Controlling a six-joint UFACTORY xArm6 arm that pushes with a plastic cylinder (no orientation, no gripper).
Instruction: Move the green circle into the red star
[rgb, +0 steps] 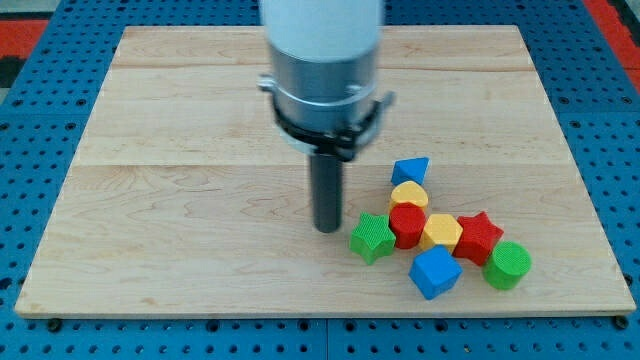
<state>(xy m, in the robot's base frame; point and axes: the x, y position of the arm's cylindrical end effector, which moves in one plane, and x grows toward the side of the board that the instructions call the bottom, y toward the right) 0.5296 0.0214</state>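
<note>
1. Wooden worktop (180, 200), pale planks, lies on a blue pegboard surface (40, 120); no containers show on it; all blocks sit loose in one cluster at the view's lower right.
2. Green circle (507, 265) sits at the cluster's right end, touching the red star (479, 238) on that star's lower right; it is the block nearest the worktop's right edge, though apart from it.
3. Red star touches the yellow hexagon (441, 232) on its left; left of that is a red round block (407, 224), with a yellow block (408, 194) just above it, its shape hard to tell, and a blue triangle-like block (411, 169) at the top of the group.
4. Green star (371, 238) sits at the cluster's left, touching the red round block; a blue cube (435, 272) lies below the yellow hexagon, close to the worktop's bottom edge.
5. Dark rod hangs from a grey and white arm body (322, 70); my tip (327, 229) rests just left of the green star, close beside it, well apart from the green circle; contact cannot be told.
6. No fingers exist on this rod, so none are spread or pressed together.
7. Open room: the worktop's whole left half and top band carry no blocks.
</note>
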